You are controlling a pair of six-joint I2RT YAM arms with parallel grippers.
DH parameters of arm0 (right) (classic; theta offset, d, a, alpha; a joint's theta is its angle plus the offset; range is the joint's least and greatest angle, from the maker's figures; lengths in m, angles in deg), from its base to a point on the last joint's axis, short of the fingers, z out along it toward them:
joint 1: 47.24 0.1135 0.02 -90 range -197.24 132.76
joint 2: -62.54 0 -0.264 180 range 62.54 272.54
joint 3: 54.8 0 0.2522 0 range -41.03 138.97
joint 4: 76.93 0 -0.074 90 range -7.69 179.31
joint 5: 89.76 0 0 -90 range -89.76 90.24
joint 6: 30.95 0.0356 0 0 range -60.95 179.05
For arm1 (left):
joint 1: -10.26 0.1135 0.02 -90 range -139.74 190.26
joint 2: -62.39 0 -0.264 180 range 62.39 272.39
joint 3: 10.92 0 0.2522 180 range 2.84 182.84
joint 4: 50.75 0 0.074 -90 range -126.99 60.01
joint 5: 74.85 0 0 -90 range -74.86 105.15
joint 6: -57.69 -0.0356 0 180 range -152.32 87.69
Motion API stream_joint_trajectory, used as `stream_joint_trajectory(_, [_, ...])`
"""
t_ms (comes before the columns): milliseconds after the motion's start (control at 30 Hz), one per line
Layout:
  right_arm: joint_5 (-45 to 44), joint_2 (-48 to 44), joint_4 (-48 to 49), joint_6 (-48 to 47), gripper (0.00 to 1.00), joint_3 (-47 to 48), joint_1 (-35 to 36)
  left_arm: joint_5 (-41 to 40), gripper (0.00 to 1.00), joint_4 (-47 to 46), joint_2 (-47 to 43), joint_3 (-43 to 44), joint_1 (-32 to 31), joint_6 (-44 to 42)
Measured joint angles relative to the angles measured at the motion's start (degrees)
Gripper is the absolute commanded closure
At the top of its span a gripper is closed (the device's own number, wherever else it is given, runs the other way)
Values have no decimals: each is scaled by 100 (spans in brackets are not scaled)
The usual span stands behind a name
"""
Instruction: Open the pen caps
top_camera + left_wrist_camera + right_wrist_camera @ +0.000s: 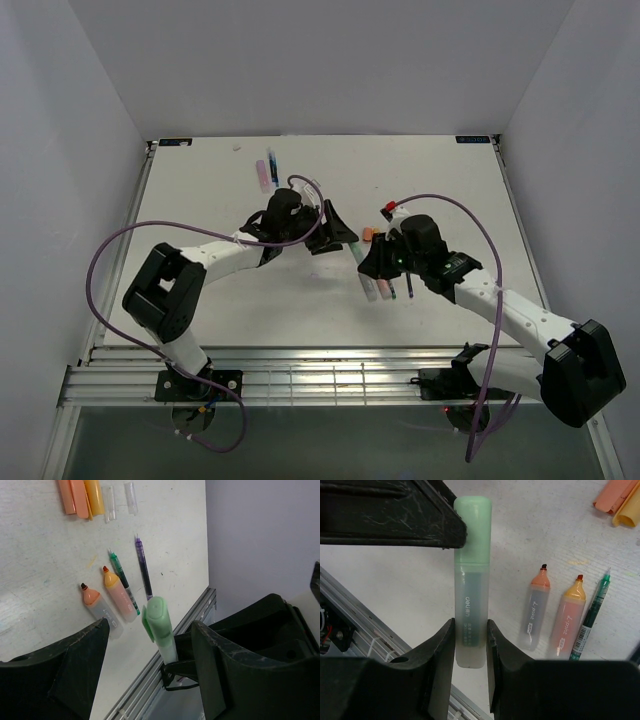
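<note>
My right gripper (470,630) is shut on the translucent body of a mint green pen (471,615) and holds it above the table. Its pale green cap (472,527) is on the pen's far end. In the left wrist view that cap (159,622) stands between the wide-apart fingers of my open left gripper (150,630). One left finger (395,525) comes right up to the cap's side. From the top view the two grippers meet mid-table, left gripper (330,232) and right gripper (372,262), with the green pen (352,248) between them.
On the table lie two uncapped markers, orange (100,609) and yellow-orange (120,597), a thin green pen (124,582) and a thin purple pen (144,567). Loose orange caps (80,497) and clear caps (108,502) lie beyond. A pink pen (262,172) lies at the back. The table's metal rail (150,675) runs below.
</note>
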Motion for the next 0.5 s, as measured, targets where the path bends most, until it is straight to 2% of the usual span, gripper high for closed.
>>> stream_joint_trajectory(200, [-24, -127, 61, 72, 92, 0, 4, 31, 28, 0, 151, 59, -37, 28])
stream_joint_trajectory(500, [-17, -103, 151, 87, 92, 0, 15, 66, 46, -52, 251, 323, -52, 107])
